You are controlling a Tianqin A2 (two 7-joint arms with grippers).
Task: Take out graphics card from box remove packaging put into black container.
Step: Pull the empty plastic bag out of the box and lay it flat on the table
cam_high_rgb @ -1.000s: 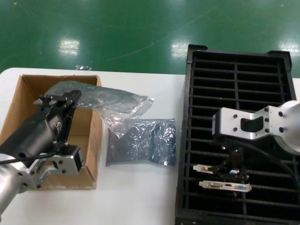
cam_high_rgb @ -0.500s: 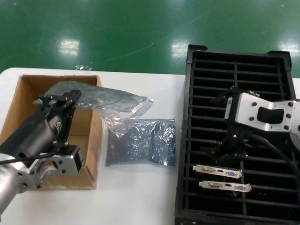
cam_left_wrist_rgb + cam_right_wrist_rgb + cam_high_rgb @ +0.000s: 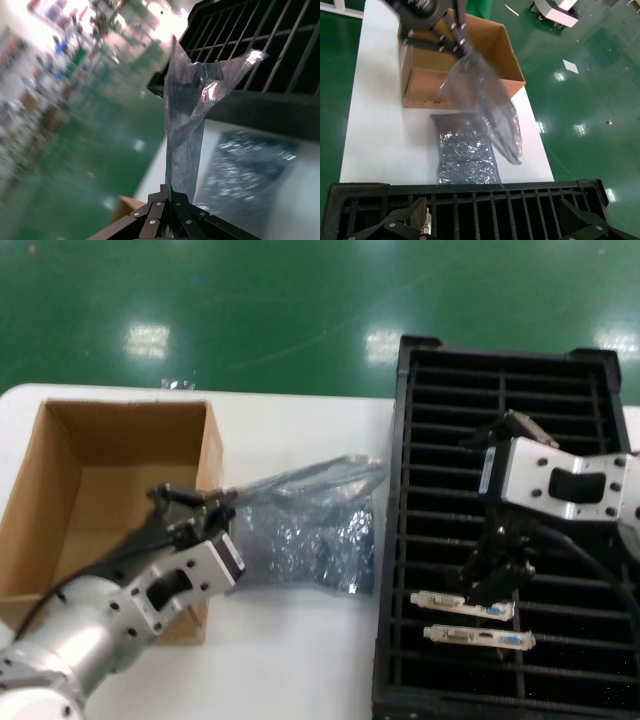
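Observation:
My left gripper [image 3: 205, 512] is shut on the packaging [image 3: 310, 483], an empty crinkly translucent bag stretched out over the table to the right of the box [image 3: 60, 470]. In the left wrist view the jaws [image 3: 170, 194] pinch the bag's [image 3: 192, 115] edge. Two graphics cards [image 3: 465, 605] [image 3: 482, 638] stand in slots at the near end of the black container [image 3: 400, 440]. My right gripper [image 3: 500, 580] hangs open just above them, its fingers [image 3: 395, 220] spread wide over the dividers.
A second grey bag [image 3: 300, 545] lies flat on the white table [image 3: 290, 660] between the box and the tray. The box's inside shows bare cardboard. Green floor lies beyond the table's far edge.
My left gripper has swung out of the box toward the right and nearer, dragging the bag with it. The right gripper has lifted off the cards and hangs above them.

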